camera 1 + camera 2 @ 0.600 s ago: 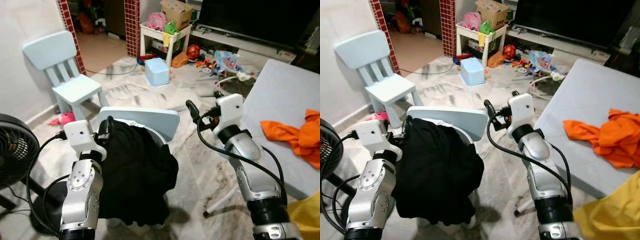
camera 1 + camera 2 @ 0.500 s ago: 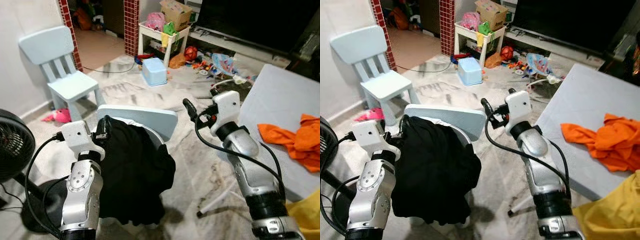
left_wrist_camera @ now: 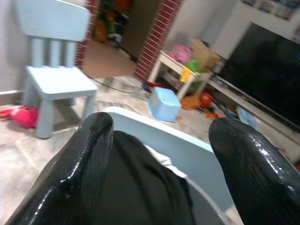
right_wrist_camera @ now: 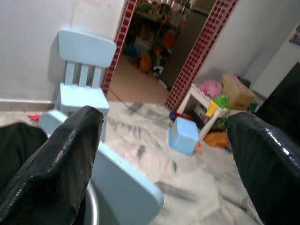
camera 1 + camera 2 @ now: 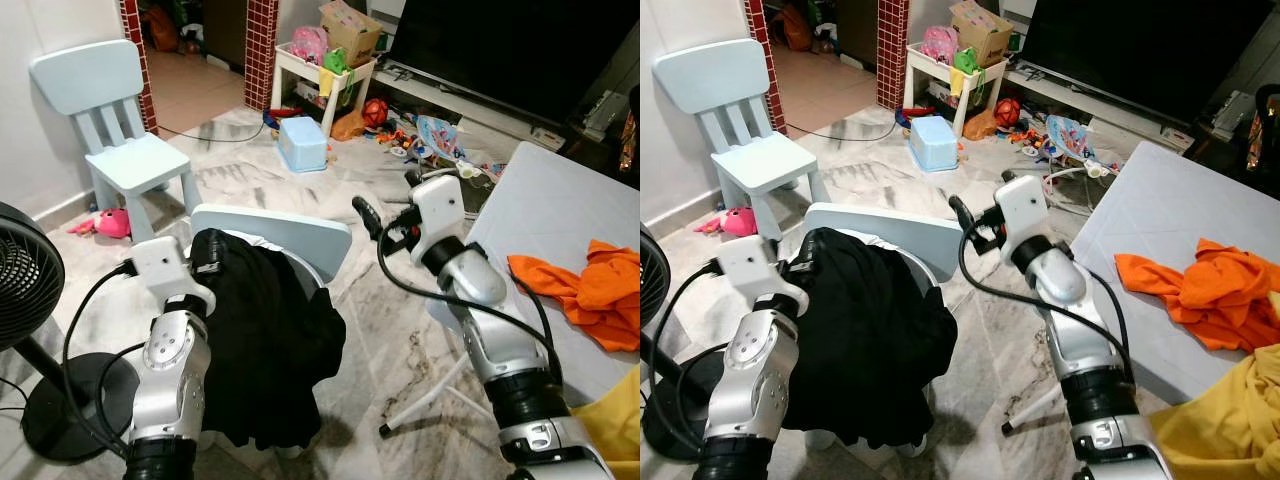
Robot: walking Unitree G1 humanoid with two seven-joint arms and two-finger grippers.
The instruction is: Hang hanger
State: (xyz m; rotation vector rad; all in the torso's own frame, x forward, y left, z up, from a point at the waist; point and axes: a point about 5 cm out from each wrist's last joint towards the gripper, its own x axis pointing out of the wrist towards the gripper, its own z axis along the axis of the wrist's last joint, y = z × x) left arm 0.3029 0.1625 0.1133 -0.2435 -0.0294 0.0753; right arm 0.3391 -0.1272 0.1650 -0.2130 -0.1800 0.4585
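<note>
A black garment (image 5: 275, 350) hangs bunched over the seat of a light blue chair (image 5: 300, 228) right in front of me. No hanger can be made out. My left gripper (image 5: 205, 262) sits at the garment's top left edge; in the left wrist view its fingers (image 3: 89, 154) stand wide apart with the black cloth (image 3: 140, 187) lying below and between them. My right gripper (image 5: 375, 215) is raised just right of the chair back, open and holding nothing; the right wrist view looks over the chair back (image 4: 122, 183).
A small light blue chair (image 5: 115, 110) stands at the far left wall, a pink toy (image 5: 108, 222) beside it and a black fan (image 5: 25, 290) at my left. A grey table (image 5: 570, 210) on the right carries orange cloth (image 5: 590, 290). Toys, a blue box (image 5: 305, 143) and a TV (image 5: 520, 50) lie beyond.
The whole view has shifted, so the camera has moved. Both arms keep about the same pose relative to the garment and the chair.
</note>
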